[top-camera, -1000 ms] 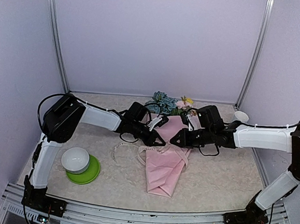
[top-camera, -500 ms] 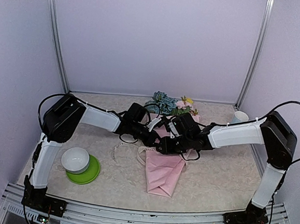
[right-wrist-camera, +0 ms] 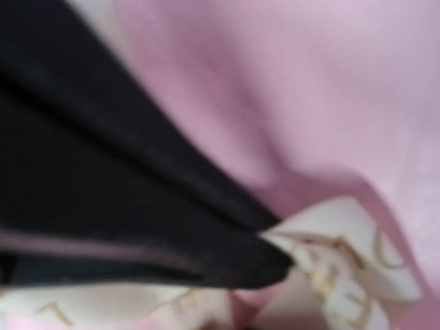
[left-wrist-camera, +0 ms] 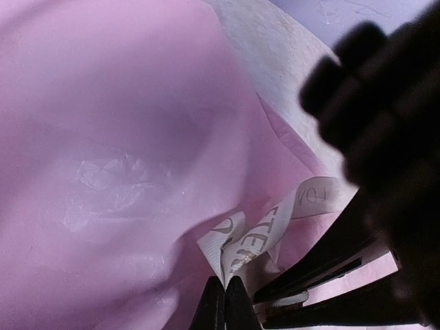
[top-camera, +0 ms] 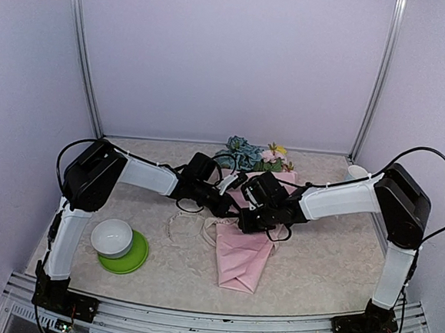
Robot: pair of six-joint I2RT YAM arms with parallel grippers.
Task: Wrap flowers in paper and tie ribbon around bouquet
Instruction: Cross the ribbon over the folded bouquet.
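Near left on the table (top-camera: 331, 260): white bowl (top-camera: 111, 236) sitting on a green plate (top-camera: 134, 261). Centre: bouquet (top-camera: 241, 237) lying flat, with the narrow folded tip of the pink paper (top-camera: 239, 268) toward the near edge and the wide end pointing far. Ribbon (left-wrist-camera: 265, 237) crosses the cone about mid-length; its slack lies in loose loops on the table just left of the paper. Left gripper (left-wrist-camera: 223, 295) is over the cone's left side, fingertips pressed together with a fold of the lettered ribbon pinched between them and the paper right beneath. Right gripper (top-camera: 242, 220) comes in from the right, its tip just beside the left one over the same stretch of ribbon. Its wrist view is blurred, showing only a dark tip against the ribbon, so cannot tell whether its jaws are clamped or apart. Far centre: flowers (top-camera: 243, 151), with blue, pink and yellow heads beyond the cone's wide end. Far right: small white cup (top-camera: 358, 173).
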